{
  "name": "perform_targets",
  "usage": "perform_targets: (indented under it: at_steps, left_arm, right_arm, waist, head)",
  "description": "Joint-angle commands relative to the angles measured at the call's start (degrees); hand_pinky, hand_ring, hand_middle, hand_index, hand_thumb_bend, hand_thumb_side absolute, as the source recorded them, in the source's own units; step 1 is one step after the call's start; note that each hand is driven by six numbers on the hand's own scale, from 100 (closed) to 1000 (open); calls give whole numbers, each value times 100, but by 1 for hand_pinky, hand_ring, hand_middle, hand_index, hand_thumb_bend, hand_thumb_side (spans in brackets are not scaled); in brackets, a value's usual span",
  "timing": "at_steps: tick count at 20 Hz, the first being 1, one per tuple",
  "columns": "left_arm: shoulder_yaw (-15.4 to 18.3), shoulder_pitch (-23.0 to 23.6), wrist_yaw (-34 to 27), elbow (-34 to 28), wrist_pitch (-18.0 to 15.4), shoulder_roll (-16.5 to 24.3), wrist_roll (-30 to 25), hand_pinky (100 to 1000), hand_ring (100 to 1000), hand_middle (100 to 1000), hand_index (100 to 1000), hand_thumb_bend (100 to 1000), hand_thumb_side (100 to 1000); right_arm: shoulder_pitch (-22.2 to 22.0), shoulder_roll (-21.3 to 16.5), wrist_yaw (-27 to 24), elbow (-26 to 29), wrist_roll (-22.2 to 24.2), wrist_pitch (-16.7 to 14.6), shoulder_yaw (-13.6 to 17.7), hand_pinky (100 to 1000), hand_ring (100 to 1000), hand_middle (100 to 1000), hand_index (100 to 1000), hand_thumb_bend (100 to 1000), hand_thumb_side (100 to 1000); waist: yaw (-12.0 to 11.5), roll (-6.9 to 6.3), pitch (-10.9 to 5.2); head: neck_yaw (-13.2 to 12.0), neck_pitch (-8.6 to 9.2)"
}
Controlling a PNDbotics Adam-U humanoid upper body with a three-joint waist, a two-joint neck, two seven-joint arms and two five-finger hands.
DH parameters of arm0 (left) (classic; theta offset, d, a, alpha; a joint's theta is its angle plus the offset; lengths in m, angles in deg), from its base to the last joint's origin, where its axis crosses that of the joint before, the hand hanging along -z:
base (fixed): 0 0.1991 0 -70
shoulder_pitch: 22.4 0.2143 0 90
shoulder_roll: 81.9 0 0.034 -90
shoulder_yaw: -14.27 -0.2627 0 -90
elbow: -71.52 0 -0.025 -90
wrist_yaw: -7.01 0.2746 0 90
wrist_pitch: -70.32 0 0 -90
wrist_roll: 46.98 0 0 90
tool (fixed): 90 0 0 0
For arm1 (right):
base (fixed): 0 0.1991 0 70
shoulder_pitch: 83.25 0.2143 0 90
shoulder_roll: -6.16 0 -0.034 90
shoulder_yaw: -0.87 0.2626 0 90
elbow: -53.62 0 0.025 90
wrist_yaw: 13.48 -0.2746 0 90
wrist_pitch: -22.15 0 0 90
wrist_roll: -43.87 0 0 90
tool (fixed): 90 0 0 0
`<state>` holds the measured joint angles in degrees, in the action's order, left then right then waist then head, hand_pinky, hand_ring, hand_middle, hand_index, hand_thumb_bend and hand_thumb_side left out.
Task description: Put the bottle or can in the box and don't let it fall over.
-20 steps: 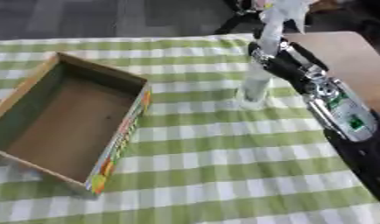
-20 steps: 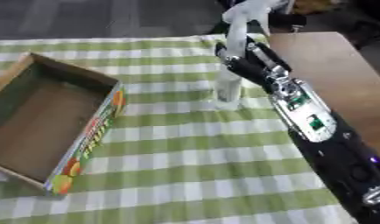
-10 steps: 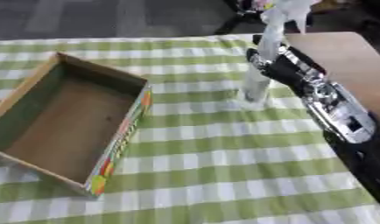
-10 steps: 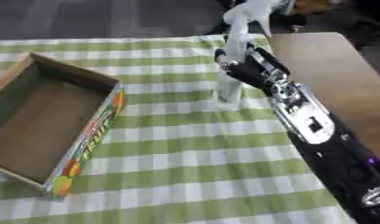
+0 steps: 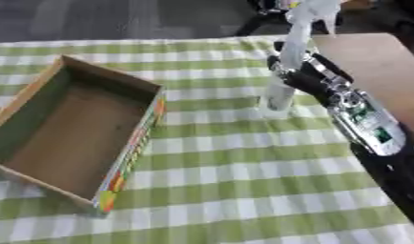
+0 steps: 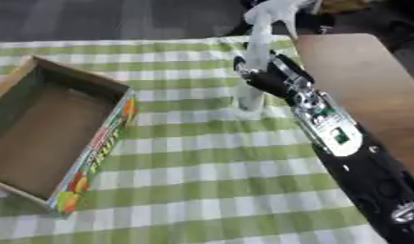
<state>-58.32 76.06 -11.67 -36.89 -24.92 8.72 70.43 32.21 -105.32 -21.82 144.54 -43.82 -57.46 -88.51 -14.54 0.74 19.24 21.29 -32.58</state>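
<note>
The box (image 5: pixel 77 138) is of matt brown cardboard inside; its outer side wall carries a printed paper face in bright colours with a slight shine. The cloth (image 5: pixel 235 190) on the bench is a woven fabric in green and white checks, matt and soft-looking. The spray bottle (image 6: pixel 256 57) looks like pale, smooth plastic. The right hand (image 6: pixel 264 81) is of black plastic or metal, with glossy silver parts on the arm behind it. The bare bench (image 5: pixel 369 62) surface is smooth brown wood.

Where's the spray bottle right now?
The spray bottle stands upright on the checked cloth, right of the box, with the right robot hand around it.
</note>
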Motion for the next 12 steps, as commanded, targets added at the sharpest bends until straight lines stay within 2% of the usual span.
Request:
perform_targets:
  at_steps: [1, 12]
  left_arm:
    - [18, -28, -33, -33, -6, 129, -30, 1000, 546, 730, 806, 165, 850]
    - [13, -34, -38, -33, -5, 116, -39, 1000, 544, 731, 805, 165, 848]
  right_arm:
    - [46, -79, -30, -4, 26, 2, 33, 972, 1000, 972, 972, 100, 554]
    - [6, -52, 0, -84, 121, -46, 19, 975, 1000, 965, 968, 100, 534]
  waist:
    - [-17, -24, -69]
    - [-22, -26, -37]
  head:
    - [11, 88]
    - [-4, 106]
